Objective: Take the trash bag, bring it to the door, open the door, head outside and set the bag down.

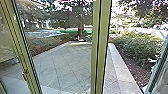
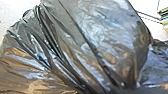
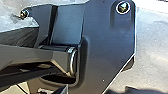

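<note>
Head view: green door frame (image 1: 98, 50), post past twelve o'clock; paving (image 1: 65, 62), tree (image 1: 80, 25), twelve; shrub (image 1: 137, 46), two. Left wrist view: dark, glossy trash bag (image 2: 87, 45), creased. Right wrist view: pale ground (image 3: 152, 50). Grippers' state: cannot tell.

From over here I see grey paving (image 1: 60, 62) with crossing joints. A pale kerb (image 1: 122, 70) runs between it and a brown planting bed (image 1: 136, 72), where leafy shrubs (image 1: 140, 43) grow. At the paving's far end I make out a tree trunk (image 1: 80, 26), with a green strip (image 1: 65, 31) behind it, to my left.
</note>
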Robot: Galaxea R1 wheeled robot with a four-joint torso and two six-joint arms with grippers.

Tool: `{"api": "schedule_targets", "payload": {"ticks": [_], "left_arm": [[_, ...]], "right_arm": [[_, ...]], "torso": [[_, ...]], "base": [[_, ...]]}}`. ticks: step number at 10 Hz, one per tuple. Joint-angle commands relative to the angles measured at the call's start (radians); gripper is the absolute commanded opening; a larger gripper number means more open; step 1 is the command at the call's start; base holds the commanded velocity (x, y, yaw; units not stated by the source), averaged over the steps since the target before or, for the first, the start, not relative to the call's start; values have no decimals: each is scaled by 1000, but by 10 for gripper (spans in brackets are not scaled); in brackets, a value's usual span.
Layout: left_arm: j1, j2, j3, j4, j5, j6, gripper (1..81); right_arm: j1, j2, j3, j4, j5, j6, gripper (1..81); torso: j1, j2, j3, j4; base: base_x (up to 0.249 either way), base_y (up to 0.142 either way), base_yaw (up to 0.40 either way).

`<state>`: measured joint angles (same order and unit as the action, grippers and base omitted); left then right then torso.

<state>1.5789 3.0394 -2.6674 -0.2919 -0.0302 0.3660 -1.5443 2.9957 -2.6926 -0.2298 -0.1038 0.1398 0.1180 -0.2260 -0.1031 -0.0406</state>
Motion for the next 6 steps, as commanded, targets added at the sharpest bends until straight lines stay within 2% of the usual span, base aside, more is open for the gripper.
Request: {"api": "schedule_targets", "payload": {"ticks": [1,6], "left_arm": [[-47,4,1,-1,61,8,10],[-47,1,6,5,64,13,10]], "right_arm": [[31,15,-9,-5,-56,-2,811],[29,19,-6,-10,-51,-5,811]], "torso": [[0,0,0,0],[0,0,0,0]], "base": [[0,0,0],[0,0,0]]}}
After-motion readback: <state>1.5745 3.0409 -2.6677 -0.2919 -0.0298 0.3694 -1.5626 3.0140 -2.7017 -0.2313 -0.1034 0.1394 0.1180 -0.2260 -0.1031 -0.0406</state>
